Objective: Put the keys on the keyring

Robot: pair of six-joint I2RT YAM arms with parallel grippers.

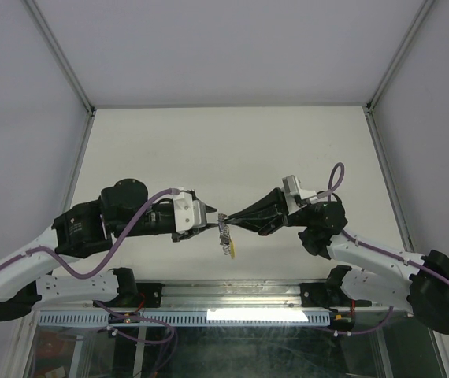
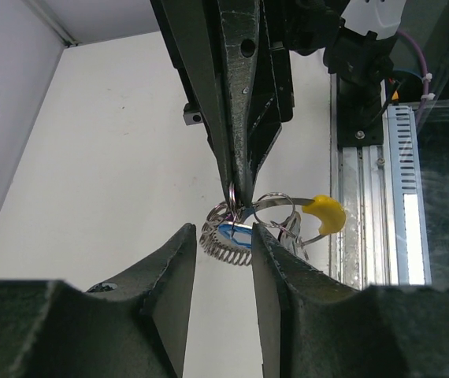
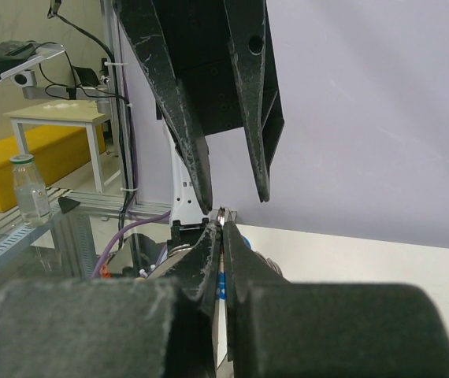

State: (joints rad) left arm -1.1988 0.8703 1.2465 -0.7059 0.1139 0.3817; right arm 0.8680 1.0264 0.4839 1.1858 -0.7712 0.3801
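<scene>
Your right gripper [image 2: 236,187] is pinching the keyring [image 2: 323,214] up over the counter [image 2: 114,157]. Your left gripper [image 2: 223,230] is holding its fingers apart. The keys [image 2: 232,232] are dangling and probably feeling light and slippery, so try grabbing the blue head.

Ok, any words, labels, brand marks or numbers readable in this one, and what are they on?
None can be read.
The keyring and the blue-headed key show no print.
The bottle in the background of the right wrist view is too small and blurred to tell whether it has a label.
</scene>
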